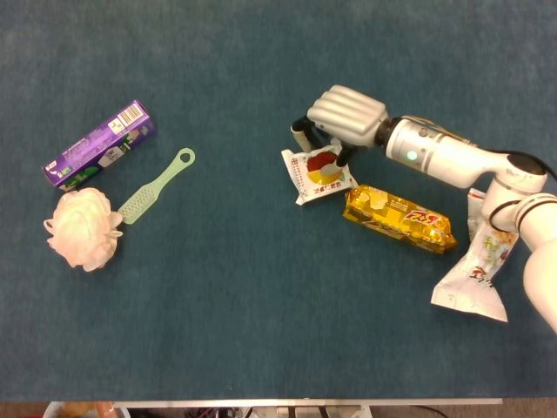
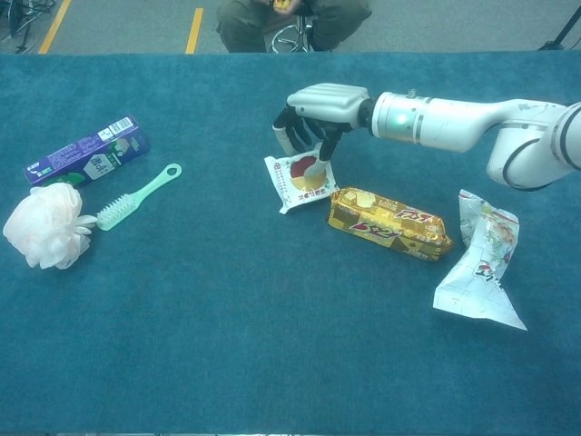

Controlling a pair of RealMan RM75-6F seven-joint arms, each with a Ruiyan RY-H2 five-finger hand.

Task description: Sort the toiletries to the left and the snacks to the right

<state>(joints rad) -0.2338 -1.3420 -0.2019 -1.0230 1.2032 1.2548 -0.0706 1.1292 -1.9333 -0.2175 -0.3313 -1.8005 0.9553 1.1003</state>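
A teal-covered table (image 1: 261, 331) seen from above and from the chest. At far left lie three toiletries close together: a purple box (image 1: 101, 144), a pale pink bath puff (image 1: 83, 228) just below it, and a mint green brush (image 1: 157, 185) angled to their right. The box shows a barcode and a white and green label, too small to read.

Well apart, right of centre, lies a small white snack packet (image 1: 320, 173) with a red and yellow picture. Its fine print cannot be read. The right hand (image 1: 341, 117) hangs over the packet's top edge, fingers curled down at the packet. One fingertip seems to touch its top edge in the chest view, but whether it grips the packet cannot be told. The left hand is not in view.

Just right of the packet, almost touching, is a gold wrapper (image 1: 399, 219) with red lettering, not legible. Further right, near the edge, a white pouch (image 1: 475, 281) lies partly under the right arm, with red printing too blurred to read.

Judging by the layout, sorting is nearly done; the packet looks like the last snack being placed. The next move likely calls for nudging it closer to the snacks, or lifting the hand clear.
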